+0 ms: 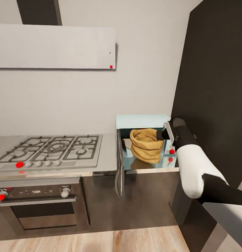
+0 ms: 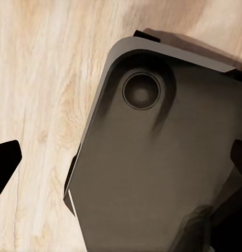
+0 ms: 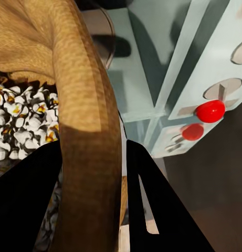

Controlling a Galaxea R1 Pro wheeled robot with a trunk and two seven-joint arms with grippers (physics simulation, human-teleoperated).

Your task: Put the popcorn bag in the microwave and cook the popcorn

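The pale mint-blue microwave (image 1: pixel 142 120) stands at the right end of the grey countertop (image 1: pixel 108 154), its dark door (image 1: pixel 119 168) swung wide open to the left. The tan popcorn bag (image 1: pixel 145 145) is held at the opening of its cavity, leaning slightly. My right gripper (image 1: pixel 162 134) reaches in from the right and is shut on the bag's rolled rim. In the right wrist view the black fingers (image 3: pixel 26 199) straddle the rim of the bag (image 3: pixel 84 79), with white popped popcorn (image 3: pixel 21 121) inside it and the microwave's red knobs (image 3: pixel 211 110) beside it. My left gripper (image 2: pixel 123 157) hangs open over the floor.
A gas hob (image 1: pixel 52 148) and a steel oven (image 1: pixel 37 203) with red knobs lie left of the microwave. A tall dark cabinet (image 1: pixel 219 87) walls in the right side. Under the left gripper are the wooden floor (image 2: pixel 42 79) and my dark base (image 2: pixel 162 173).
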